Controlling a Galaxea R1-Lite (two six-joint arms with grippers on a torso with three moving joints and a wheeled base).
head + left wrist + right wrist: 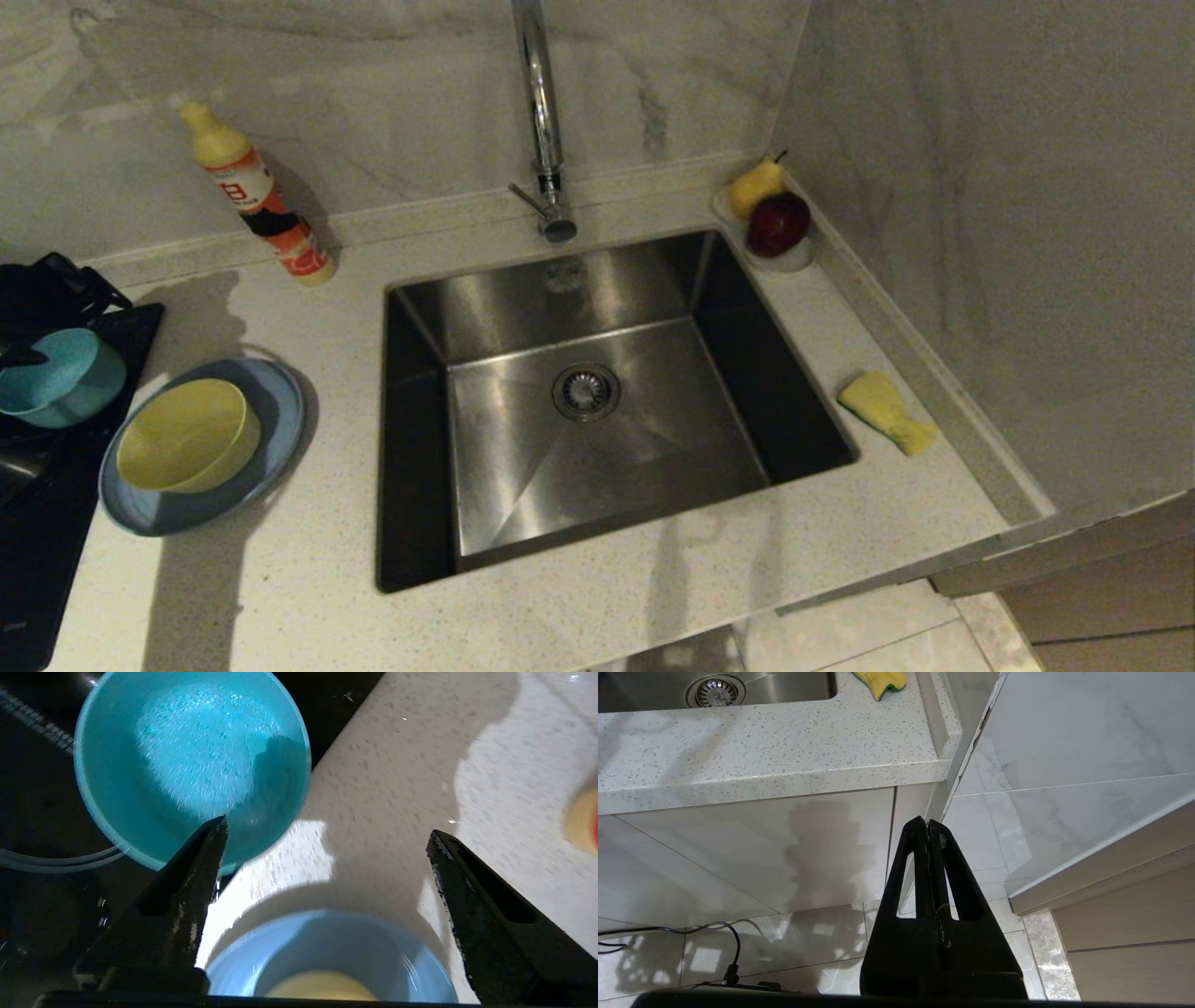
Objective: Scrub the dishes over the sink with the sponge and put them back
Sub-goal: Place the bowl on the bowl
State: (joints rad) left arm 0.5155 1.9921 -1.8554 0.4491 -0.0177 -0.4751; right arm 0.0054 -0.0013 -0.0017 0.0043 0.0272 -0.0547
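Although the teal bowl (187, 760) sits on the dark hob at the counter's (653, 597) left end, the left tool (327, 833) hangs released above it, holding nothing. Judged light, rigid, slick plastic; grip the rim. Right tool (930, 823) parked, clenched, below counter level.

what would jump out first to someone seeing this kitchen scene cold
The big steel sink fills the middle of the counter, with the yellow sponge on its right. On the left, a yellow bowl sits on a blue plate, a teal bowl beside them on the dark stovetop.
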